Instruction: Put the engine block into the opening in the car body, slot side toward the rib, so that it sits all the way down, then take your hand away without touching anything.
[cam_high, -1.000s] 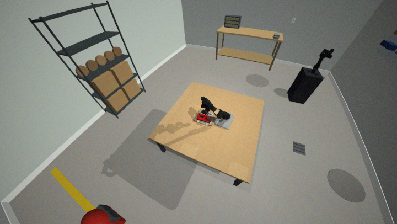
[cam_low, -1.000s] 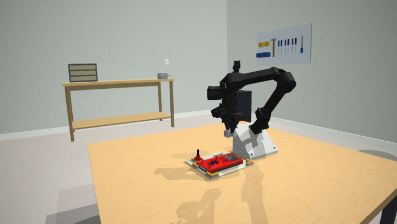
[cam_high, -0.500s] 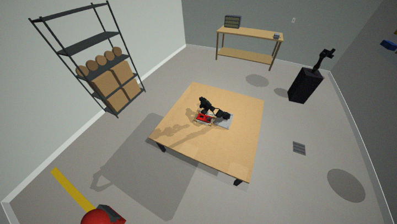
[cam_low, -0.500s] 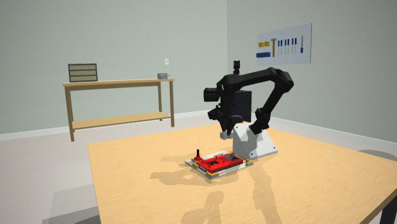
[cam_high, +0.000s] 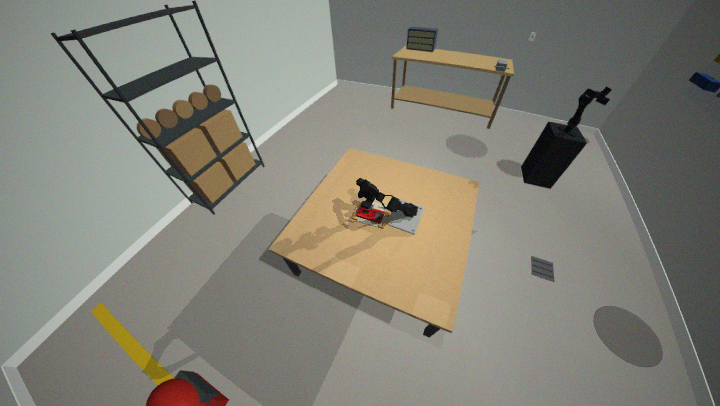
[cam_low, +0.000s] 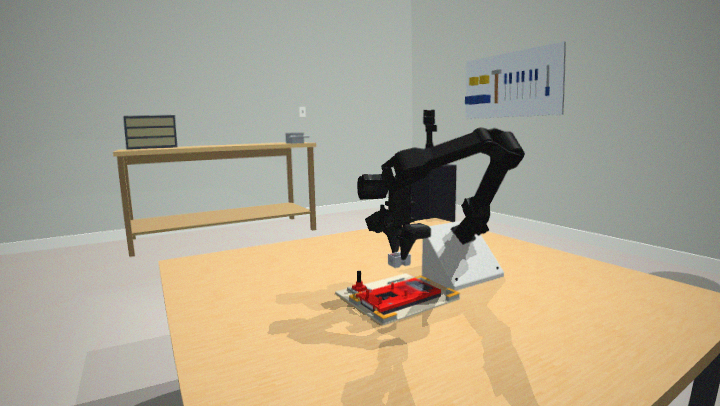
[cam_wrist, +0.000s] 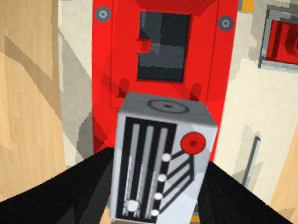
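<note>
My gripper (cam_high: 367, 204) (cam_low: 399, 254) (cam_wrist: 157, 164) is shut on the grey engine block (cam_low: 395, 259) (cam_wrist: 200, 125), one black finger on each side. The block is held above the red car body (cam_high: 370, 215) (cam_low: 378, 302) (cam_wrist: 210, 60), with a visible gap in the exterior view. In the wrist view its face shows black slots at left and a red disc at right. The dark rectangular opening (cam_wrist: 165, 62) lies beyond the block's far end, and a small red rib (cam_wrist: 143, 46) juts in from its left edge. The block's underside is hidden.
The car body lies on a cream board (cam_low: 382, 278) (cam_wrist: 75, 30) with orange corner pieces (cam_low: 387, 316) (cam_wrist: 247, 5). A red piece with an upright black peg (cam_low: 358, 277) stands beside the body. The arm's light grey base (cam_low: 466, 269) stands close behind the board.
</note>
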